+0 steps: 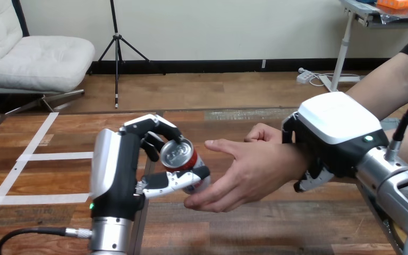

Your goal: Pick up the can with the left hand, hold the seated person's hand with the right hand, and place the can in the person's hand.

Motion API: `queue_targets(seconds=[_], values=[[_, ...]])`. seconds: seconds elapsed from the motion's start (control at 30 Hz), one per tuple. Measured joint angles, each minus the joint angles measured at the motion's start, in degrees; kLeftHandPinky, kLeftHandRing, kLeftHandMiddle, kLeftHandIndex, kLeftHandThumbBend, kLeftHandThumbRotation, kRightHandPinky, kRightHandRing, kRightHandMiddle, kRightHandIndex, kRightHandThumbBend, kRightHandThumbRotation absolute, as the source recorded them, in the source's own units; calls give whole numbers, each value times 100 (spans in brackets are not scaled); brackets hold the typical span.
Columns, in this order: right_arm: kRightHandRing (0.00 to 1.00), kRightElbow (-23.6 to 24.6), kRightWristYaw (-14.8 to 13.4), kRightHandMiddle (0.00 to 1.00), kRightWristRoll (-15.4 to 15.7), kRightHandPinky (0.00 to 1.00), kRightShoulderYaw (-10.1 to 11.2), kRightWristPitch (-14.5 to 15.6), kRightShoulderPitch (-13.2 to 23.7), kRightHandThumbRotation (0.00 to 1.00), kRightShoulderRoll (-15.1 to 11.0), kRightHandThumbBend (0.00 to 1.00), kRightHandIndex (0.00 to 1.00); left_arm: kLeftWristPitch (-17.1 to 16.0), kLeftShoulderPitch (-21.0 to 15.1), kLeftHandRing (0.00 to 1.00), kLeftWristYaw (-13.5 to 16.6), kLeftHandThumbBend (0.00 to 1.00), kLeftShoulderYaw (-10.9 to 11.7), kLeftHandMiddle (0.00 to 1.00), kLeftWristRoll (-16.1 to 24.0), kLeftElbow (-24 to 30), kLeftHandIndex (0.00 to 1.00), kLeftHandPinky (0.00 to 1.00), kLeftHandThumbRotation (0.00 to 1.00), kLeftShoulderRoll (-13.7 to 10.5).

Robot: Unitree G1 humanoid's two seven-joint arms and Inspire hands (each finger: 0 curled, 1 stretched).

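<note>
With left hand (pixel 119 178), grips the can (pixel 179 158) in curled fingers and thumb, top tilted upward, touching the person's hand (pixel 249 170), open just to its right; wraps right hand (pixel 334 127) round the wrist (pixel 293 162).

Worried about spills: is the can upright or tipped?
Tipped: the can leans in the left hand, its silver top turned toward the camera, its base by the person's hand.
</note>
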State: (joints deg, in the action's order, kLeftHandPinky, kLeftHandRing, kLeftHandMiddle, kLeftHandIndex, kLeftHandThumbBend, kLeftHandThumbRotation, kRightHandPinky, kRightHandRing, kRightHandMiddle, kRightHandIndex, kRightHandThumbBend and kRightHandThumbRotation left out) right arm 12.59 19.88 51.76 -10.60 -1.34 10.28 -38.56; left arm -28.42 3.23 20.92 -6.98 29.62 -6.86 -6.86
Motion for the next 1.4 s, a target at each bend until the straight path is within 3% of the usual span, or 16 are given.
queue_targets(seconds=[0.5,0.93,1.4], values=[[42,0,0,47,120,37,-96,-64,129,0,129,86,48,-97,-56,33,-46,76,-192,39,2,-26,41,27,0,103],[43,6,0,48,166,39,-198,-86,209,0,287,87,49,-150,-170,33,-63,75,-202,39,-4,-72,41,27,0,109],[38,61,1,44,263,33,-263,-143,218,0,340,86,47,-213,-222,33,-63,75,-175,39,-81,-195,41,27,0,109]])
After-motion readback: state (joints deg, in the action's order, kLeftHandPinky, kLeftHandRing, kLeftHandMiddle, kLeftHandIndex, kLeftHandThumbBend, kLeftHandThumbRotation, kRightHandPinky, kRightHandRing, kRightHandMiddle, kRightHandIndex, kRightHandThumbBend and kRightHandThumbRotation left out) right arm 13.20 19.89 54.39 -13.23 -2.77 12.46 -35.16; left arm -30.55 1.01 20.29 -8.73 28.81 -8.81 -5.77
